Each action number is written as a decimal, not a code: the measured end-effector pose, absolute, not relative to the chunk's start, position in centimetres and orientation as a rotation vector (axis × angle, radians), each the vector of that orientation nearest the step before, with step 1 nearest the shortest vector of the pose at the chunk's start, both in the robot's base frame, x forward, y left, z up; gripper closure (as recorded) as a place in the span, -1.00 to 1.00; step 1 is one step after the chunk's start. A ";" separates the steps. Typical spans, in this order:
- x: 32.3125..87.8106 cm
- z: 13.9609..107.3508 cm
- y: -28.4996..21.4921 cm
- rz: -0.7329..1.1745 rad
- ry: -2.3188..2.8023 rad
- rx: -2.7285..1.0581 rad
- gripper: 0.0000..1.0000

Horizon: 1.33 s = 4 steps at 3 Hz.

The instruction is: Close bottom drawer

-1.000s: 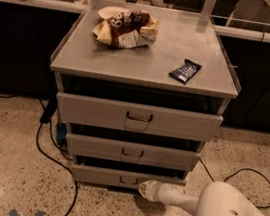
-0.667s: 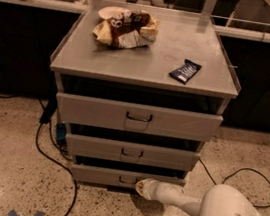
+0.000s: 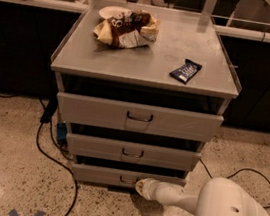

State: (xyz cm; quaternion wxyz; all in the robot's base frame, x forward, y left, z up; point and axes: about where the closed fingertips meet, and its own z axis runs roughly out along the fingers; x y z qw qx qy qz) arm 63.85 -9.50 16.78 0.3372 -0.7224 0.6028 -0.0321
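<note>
The grey metal cart has three drawers. The bottom drawer [image 3: 99, 175] is the lowest, a shallow front with a small dark loop handle [image 3: 126, 180], sticking out slightly from the cart. My gripper [image 3: 140, 186] is at the end of the white arm [image 3: 230, 215], low near the floor, with its tip against the bottom drawer's front just right of the handle. The middle drawer [image 3: 132, 152] and the top drawer [image 3: 138, 117] sit above it.
A snack bag pile [image 3: 126, 28] with a white plate and a dark blue snack bar [image 3: 185, 70] lie on the cart top. Black cables [image 3: 52, 153] run across the speckled floor at the left and right. Dark counters stand behind.
My gripper has barely moved and still sits against the bottom drawer's front next to the handle. The drawers look unchanged.
</note>
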 end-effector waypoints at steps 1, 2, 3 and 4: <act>64.2 20.0 -9.8 -0.127 1.623 -1.858 1.00; 66.6 25.5 -9.2 -0.273 1.560 -1.915 1.00; 67.9 29.1 -8.9 -0.391 1.492 -1.955 1.00; 67.6 29.1 -8.9 -0.391 1.492 -1.955 0.62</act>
